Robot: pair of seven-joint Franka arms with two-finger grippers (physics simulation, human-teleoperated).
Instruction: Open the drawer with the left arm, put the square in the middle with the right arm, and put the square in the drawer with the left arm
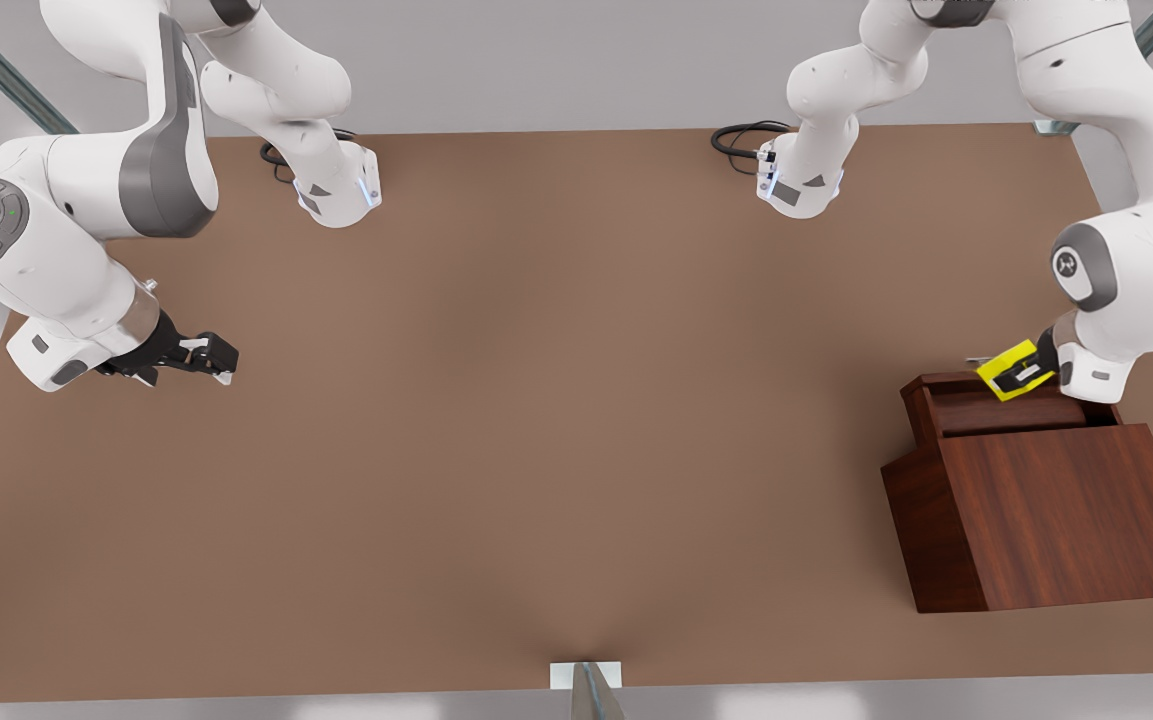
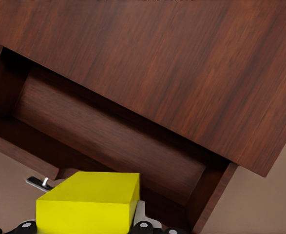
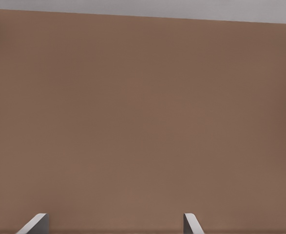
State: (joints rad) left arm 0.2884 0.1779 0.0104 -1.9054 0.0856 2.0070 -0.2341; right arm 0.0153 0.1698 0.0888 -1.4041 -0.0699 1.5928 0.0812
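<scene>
The yellow square (image 1: 1014,368) (image 2: 89,202) hangs tilted just above the open drawer (image 1: 1006,408) (image 2: 108,131), over its handle end. My left gripper (image 1: 1022,374), at the front view's right, is shut on the square. The drawer is pulled out of the wooden cabinet (image 1: 1056,520) (image 2: 181,63), and its silver handle (image 2: 35,183) peeks out beside the square. My right gripper (image 1: 221,360) (image 3: 113,226) waits low over the bare brown table at the front view's left, open, with nothing between its fingertips (image 3: 190,223).
Both arm bases (image 1: 336,190) (image 1: 801,185) stand at the far table edge with black cables beside them. The brown tabletop (image 1: 556,420) stretches between the two grippers. A small metal bracket (image 1: 586,680) sits at the near edge.
</scene>
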